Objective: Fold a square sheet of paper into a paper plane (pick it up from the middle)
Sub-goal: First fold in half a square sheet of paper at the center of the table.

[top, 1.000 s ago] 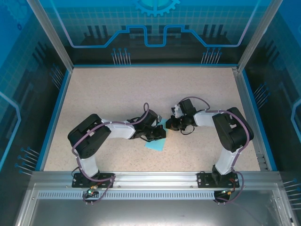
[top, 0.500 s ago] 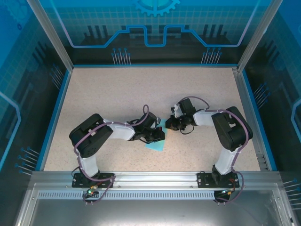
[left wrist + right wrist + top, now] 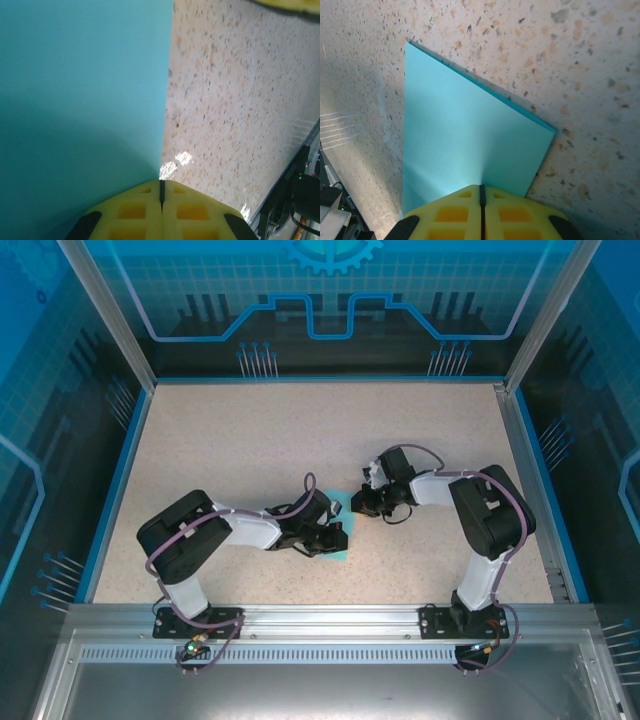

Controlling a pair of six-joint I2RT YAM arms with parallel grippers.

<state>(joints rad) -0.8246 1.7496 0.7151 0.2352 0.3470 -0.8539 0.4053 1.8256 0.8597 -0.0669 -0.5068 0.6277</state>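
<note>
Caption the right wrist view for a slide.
Shut right tool meets the edge of the folded blue paper lying on the speckled table.

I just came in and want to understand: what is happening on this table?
Two robot arms are working on a light blue sheet of paper lying on the speckled table. The left arm and the right arm both have shut jaws down at the paper, one from each side. It looks partly folded, no plane yet.

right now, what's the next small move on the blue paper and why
Probably slide the left gripper along the edge of the square sheet of paper to press the crease, the right gripper pinning it: both have shut fingers down on the doubled sheet.
</note>
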